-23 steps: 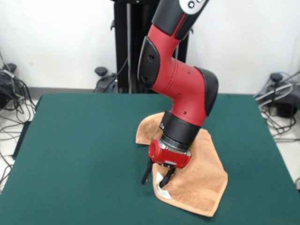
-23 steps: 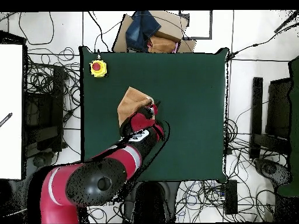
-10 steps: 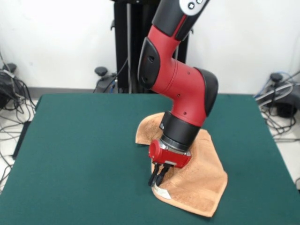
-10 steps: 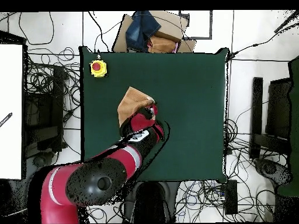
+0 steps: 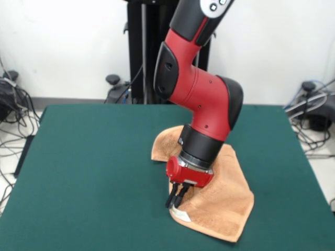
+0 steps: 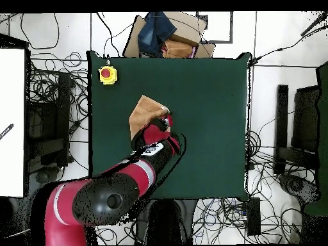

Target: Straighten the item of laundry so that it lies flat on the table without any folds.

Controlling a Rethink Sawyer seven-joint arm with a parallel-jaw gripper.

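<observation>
Nearest the camera, the towel lies rumpled on the right half of the green table, one corner pointing forward and its left edge doubled over, so a white label shows on the fold. The cloth is tan-orange terry, soft and nubbly; the table top looks like matte felt. The gripper comes down on that folded edge with its fingers pressed together, seemingly pinching the towel just above the label, likely to pull the fold open. Behind it, the glossy red arm leans over the cloth.
</observation>
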